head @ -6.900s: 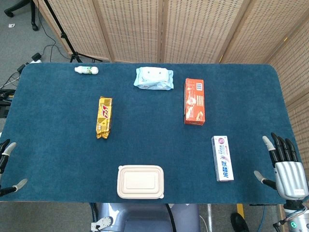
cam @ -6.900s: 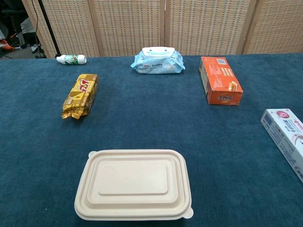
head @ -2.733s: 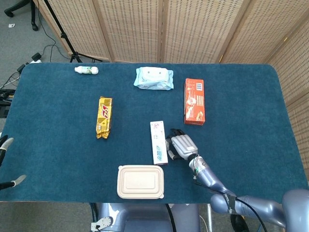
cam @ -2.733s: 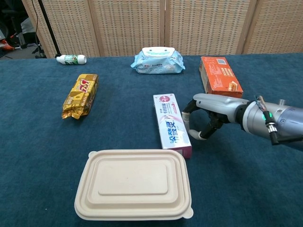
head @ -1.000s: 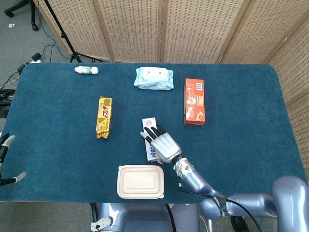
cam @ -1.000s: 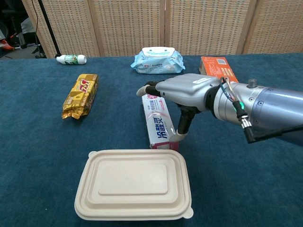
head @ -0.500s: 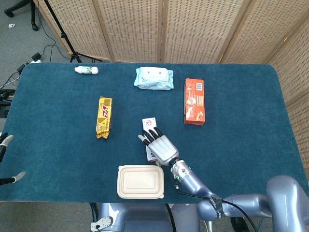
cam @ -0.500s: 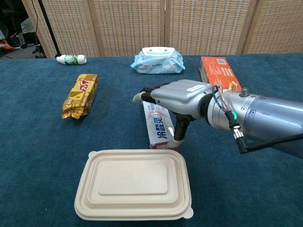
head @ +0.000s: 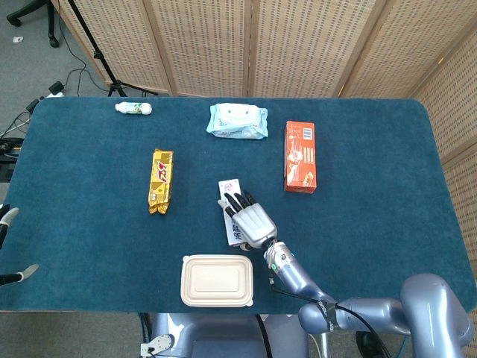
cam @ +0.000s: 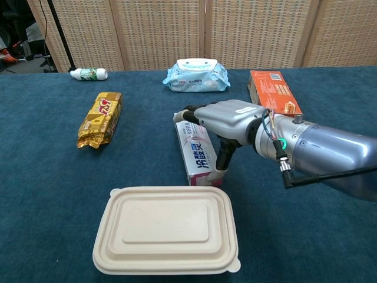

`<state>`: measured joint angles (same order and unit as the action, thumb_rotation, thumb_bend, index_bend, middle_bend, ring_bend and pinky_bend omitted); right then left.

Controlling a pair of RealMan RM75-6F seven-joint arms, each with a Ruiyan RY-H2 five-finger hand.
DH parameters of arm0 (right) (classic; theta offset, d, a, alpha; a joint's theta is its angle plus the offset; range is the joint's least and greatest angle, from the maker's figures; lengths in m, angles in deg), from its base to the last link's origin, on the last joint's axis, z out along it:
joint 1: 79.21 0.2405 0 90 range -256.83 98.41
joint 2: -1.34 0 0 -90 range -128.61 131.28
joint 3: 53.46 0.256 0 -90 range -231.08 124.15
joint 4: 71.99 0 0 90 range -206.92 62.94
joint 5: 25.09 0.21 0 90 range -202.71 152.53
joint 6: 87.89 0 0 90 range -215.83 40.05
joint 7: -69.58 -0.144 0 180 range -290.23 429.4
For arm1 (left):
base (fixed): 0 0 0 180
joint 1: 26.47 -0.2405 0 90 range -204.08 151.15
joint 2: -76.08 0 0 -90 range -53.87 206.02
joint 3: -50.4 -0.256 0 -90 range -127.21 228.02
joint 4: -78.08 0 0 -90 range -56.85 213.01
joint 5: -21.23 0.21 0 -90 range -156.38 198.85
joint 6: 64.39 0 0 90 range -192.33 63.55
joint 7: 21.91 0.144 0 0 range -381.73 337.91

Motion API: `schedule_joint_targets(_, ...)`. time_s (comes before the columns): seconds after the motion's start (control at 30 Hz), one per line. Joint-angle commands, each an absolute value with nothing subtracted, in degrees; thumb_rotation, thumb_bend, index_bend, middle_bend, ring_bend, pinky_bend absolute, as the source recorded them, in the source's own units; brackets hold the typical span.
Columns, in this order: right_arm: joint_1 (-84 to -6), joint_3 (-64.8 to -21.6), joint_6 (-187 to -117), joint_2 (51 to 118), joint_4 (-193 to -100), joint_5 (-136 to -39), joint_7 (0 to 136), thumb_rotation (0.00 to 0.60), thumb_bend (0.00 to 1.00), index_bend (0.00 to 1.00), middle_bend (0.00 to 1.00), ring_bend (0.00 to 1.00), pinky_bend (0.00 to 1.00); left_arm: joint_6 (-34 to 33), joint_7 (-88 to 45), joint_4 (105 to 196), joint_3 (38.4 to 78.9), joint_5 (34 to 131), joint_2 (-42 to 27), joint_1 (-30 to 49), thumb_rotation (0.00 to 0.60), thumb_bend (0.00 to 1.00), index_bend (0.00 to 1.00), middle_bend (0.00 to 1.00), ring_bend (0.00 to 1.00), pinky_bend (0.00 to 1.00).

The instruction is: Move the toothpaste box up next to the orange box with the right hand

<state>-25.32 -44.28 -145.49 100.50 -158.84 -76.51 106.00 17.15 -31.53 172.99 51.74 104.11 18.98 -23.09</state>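
The white toothpaste box (head: pixel 229 188) (cam: pixel 197 154) lies in the middle of the blue table, just beyond the lidded container and well to the left of the orange box (head: pixel 300 156) (cam: pixel 274 100). My right hand (head: pixel 250 221) (cam: pixel 228 121) lies over the toothpaste box without gripping it: the fingers reach across its top toward the far left edge, and the thumb presses its right side. Part of the box is hidden under the hand in the head view. My left hand (head: pixel 7 216) shows only at the table's left edge, fingers apart and holding nothing.
A beige lidded container (head: pixel 217 281) (cam: pixel 166 229) sits at the front, touching or nearly touching the box's near end. A yellow snack pack (head: pixel 160 180) (cam: pixel 101 118) lies to the left. A blue wipes pack (head: pixel 237 120) and a small bottle (head: pixel 133 108) lie at the back.
The toothpaste box went from the front right to the table's middle, beside the container. Over the last second my right hand shifted slightly on it and the box barely moved.
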Motion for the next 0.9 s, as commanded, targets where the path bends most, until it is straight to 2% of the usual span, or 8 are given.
schedule_joint_targets(0.03,-26.02,-42.99,-145.83,101.33,-157.10,-76.61,103.74,0.600,0.00,0.00,0.00,0.00,0.00,17.12,-31.51,172.99,51.74,104.09,18.95,-23.08,0.600,0.00,0.00,0.00,0.00,0.00)
schedule_joint_targets(0.2,-26.58,-40.21,-146.71,102.61,-153.84,-76.21,100.23,0.600,0.00,0.00,0.00,0.00,0.00,16.42,-30.92,173.04,51.78,103.70,18.79,-22.77,0.600,0.00,0.00,0.00,0.00,0.00)
schedule_joint_targets(0.67,-24.34,-36.44,-146.32,108.53,-145.53,-75.72,99.33,0.600,0.00,0.00,0.00,0.00,0.00,14.87,-30.25,173.17,52.18,102.27,18.58,-22.07,0.600,0.00,0.00,0.00,0.00,0.00)
schedule_joint_targets(0.9,-22.46,-33.08,-147.95,113.60,-136.36,-75.95,98.29,0.600,0.00,0.00,0.00,0.00,0.00,14.29,-31.36,172.88,52.42,101.75,18.87,-21.85,0.600,0.00,0.00,0.00,0.00,0.00)
